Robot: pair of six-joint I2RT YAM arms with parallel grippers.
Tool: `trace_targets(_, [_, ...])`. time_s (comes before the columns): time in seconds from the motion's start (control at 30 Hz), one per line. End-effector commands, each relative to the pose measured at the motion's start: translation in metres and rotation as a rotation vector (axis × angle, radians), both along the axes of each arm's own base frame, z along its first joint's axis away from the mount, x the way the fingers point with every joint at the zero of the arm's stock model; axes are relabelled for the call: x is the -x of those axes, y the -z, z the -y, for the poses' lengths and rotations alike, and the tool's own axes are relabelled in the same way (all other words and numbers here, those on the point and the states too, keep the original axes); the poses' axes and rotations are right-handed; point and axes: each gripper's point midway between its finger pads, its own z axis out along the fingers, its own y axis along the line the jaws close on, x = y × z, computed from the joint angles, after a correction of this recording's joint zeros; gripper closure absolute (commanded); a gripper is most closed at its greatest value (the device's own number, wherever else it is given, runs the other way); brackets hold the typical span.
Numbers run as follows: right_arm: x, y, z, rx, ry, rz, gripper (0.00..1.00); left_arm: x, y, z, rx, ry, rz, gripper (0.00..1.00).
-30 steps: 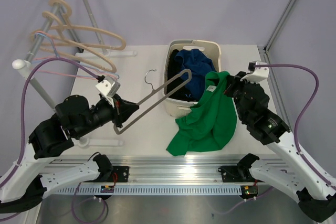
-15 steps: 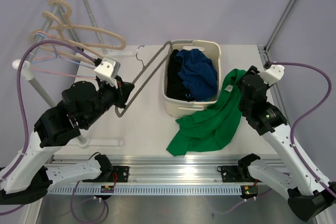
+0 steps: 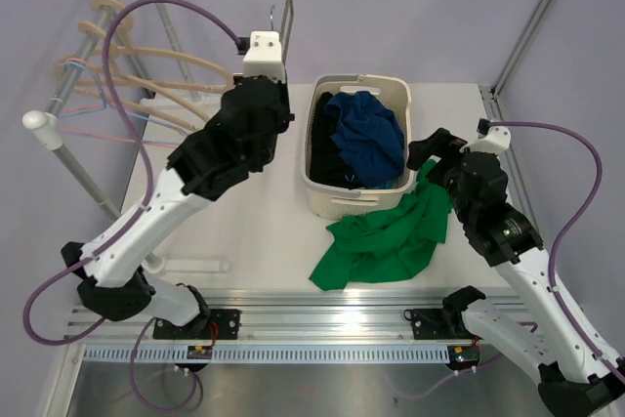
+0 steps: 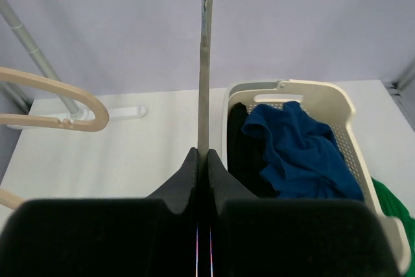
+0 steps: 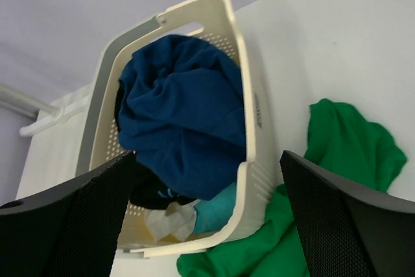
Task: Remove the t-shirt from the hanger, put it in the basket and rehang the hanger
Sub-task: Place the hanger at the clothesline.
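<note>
Left arm (image 3: 156, 217) and right arm (image 3: 535, 280) are built of white links, black joints; purple cables (image 3: 171, 0) are looped above the rail (image 3: 332, 324); right gripper (image 5: 207, 160) fingers (image 5: 58, 225) are faced in black mesh.

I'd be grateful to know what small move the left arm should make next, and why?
Probably swing the left gripper toward the rack and hook the hanger there. The green t-shirt lies on the table beside the basket, clear of the hanger. The right gripper is open, and the left gripper holds the bare hanger upright.
</note>
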Motion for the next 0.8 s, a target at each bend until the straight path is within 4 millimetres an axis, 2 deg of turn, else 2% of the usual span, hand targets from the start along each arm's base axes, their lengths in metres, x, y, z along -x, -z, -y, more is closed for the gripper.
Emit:
trace_targets(0.0, [0.003, 0.000, -0.033, -0.081, -0.166, 0.007, 0.01, -0.030, -0.026, -0.018, 0.170, -0.232, 0.096, 1.00])
trace_targets(0.03, [0.003, 0.000, -0.035, -0.081, -0.176, 0.003, 0.00, -0.045, -0.014, -0.010, 0.156, -0.261, 0.078, 1.00])
trace_targets(0.1, [0.003, 0.001, -0.036, -0.077, -0.184, -0.005, 0.00, -0.059, -0.016, -0.023, 0.184, -0.380, 0.098, 1.00])
trace_targets(0.17, [0.005, 0.001, -0.035, -0.077, -0.183, -0.002, 0.01, -0.074, -0.007, -0.025, 0.154, -0.471, 0.104, 1.00])
trace_targets(0.23, [0.008, -0.001, -0.036, -0.087, -0.197, 0.014, 0.00, -0.081, -0.013, -0.036, 0.159, -0.556, 0.133, 1.00])
trace_targets(0.27, [0.010, -0.001, -0.039, -0.093, -0.211, 0.017, 0.01, -0.091, -0.009, -0.039, 0.148, -0.572, 0.133, 1.00])
trace_targets(0.33, [0.011, -0.002, -0.038, -0.096, -0.212, 0.025, 0.01, -0.099, -0.014, -0.045, 0.158, -0.568, 0.141, 1.00])
trace_targets(0.37, [0.012, -0.002, -0.038, -0.094, -0.212, 0.026, 0.01, -0.105, -0.014, -0.055, 0.158, -0.584, 0.144, 1.00])
trace_targets(0.43, [0.013, -0.004, -0.039, -0.099, -0.221, 0.029, 0.01, -0.109, -0.014, -0.069, 0.175, -0.621, 0.151, 1.00])
trace_targets(0.47, [0.014, -0.002, -0.042, -0.103, -0.237, 0.026, 0.00, -0.111, -0.013, -0.083, 0.196, -0.672, 0.158, 1.00])
trace_targets(0.57, [0.016, -0.002, -0.050, -0.117, -0.278, 0.026, 0.01, -0.114, -0.012, -0.109, 0.209, -0.761, 0.170, 1.00])
trace_targets(0.77, [0.015, -0.004, -0.053, -0.119, -0.292, 0.022, 0.01, -0.119, -0.006, -0.141, 0.237, -0.853, 0.184, 1.00])
